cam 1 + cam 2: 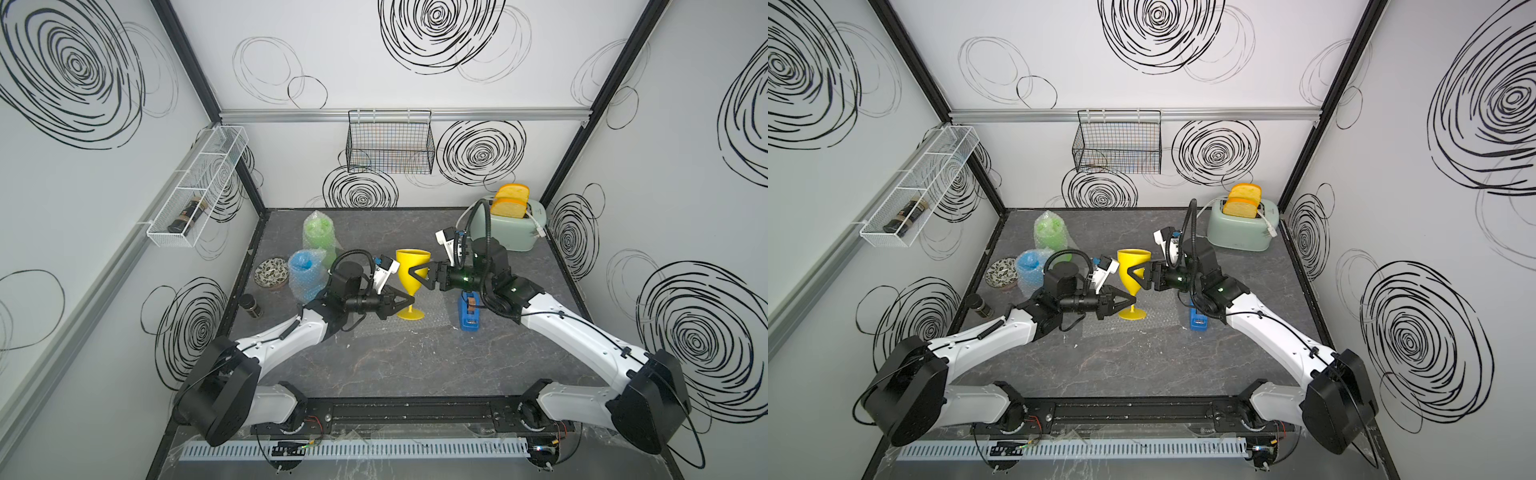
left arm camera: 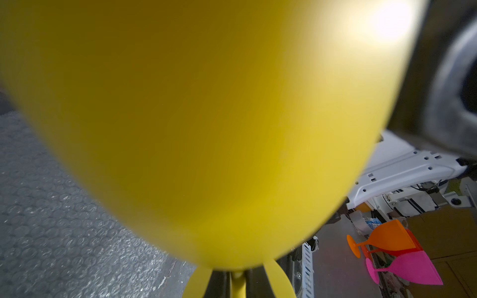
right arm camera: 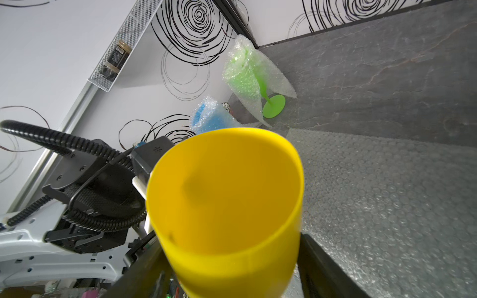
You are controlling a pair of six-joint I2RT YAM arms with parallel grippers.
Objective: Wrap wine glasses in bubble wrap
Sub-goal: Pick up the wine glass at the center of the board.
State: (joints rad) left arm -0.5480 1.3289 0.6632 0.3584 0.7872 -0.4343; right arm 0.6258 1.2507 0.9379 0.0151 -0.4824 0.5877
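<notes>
- Walls (image 1: 415,83): white panels with black scribbled spirals, enclosing three sides in both top views.
- Tabletop (image 1: 415,365): dark grey, stone-veined, filling the lower centre of the frame.
- White mesh shelf (image 1: 199,187): fixed to the wall at centre left, with a dark jar in it.
- Black wire basket (image 1: 390,145): hung on the back wall, upper centre.
- Toaster (image 1: 515,232): pale green, at the table's far right corner, with two slices standing in it.
- Bubble wrap sheet (image 1: 432,320): one, lying flat at table centre.
- Green goblet (image 1: 318,235) and blue goblet (image 1: 305,274): upright, wrapped in bubble film, left of centre.
- Yellow goblet (image 1: 409,270): unwrapped, upright, foot in the air above the sheet, between the two grippers.
- Tape dispenser (image 1: 469,313): blue, just right of the sheet.
- Left gripper (image 1: 405,304): closed on the yellow goblet's stem, coming in from the left.
- Right gripper (image 1: 415,272): jaws either side of the goblet's bowl, coming in from the right; whether they press it cannot be told.
</notes>
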